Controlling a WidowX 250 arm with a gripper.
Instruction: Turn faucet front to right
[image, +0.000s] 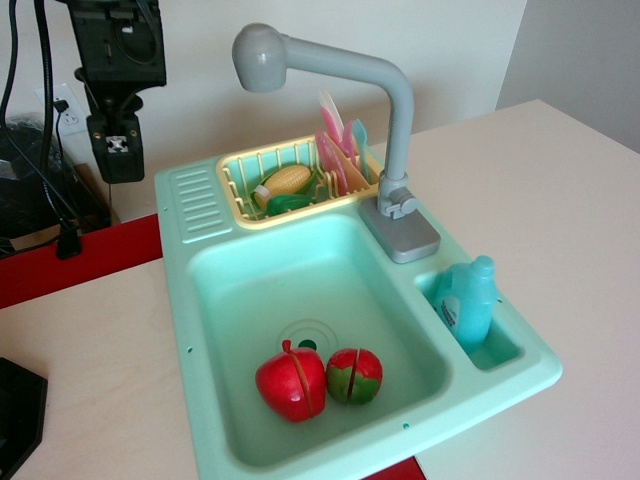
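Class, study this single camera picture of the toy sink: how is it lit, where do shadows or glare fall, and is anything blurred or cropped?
In observation.image, the lighting is soft and even; the faucet and the red fruit look sharp. Faint shadows lie inside the basin of the sink, with mild sheen on its rim. The dark pincer at upper left is underexposed, its details hard to read, and the arm above is cropped by the frame.

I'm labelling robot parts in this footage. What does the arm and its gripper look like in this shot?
The gripper is black, boxy plastic, narrowing downward from a wider black housing at the top edge of the picture. A small pale square marking or fitting sits on its lower block. Black cables hang down at the left of it. Its fingertips are not clear enough to describe.
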